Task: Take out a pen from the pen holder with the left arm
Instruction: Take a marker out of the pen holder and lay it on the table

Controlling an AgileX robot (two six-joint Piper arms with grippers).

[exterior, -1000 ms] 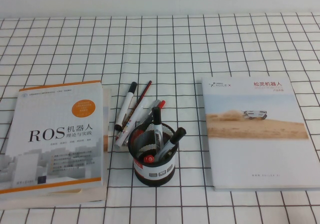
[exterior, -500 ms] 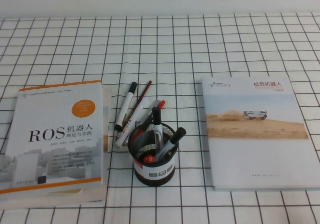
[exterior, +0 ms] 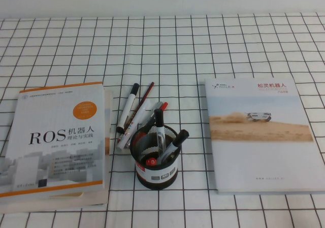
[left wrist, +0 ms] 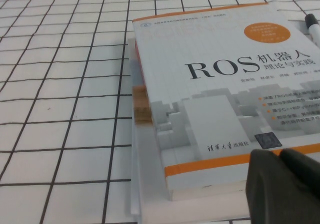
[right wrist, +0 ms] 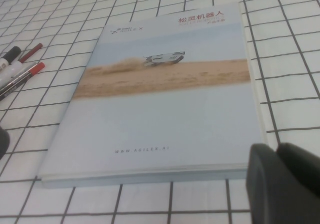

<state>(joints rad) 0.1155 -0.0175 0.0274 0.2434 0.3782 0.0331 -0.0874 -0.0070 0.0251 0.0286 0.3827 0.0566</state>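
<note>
A black mesh pen holder (exterior: 155, 159) stands on the checked cloth at front centre. In it are two black-capped markers (exterior: 159, 124) and a red-tipped pen (exterior: 151, 162). Several more pens (exterior: 133, 114) lie flat just behind it. Neither gripper shows in the high view. My left gripper (left wrist: 279, 156) hangs over the near edge of the ROS book (left wrist: 220, 94), fingers pressed together, holding nothing. My right gripper (right wrist: 276, 151) sits at the near corner of the AgileX booklet (right wrist: 170, 94), also shut and holding nothing.
The thick ROS book (exterior: 58, 141) lies left of the holder on another book. The thin booklet (exterior: 259, 134) lies to its right. The loose pens (right wrist: 20, 69) lie between the ROS book and the booklet. Grid cloth (exterior: 177, 45) covers the table to the far edge.
</note>
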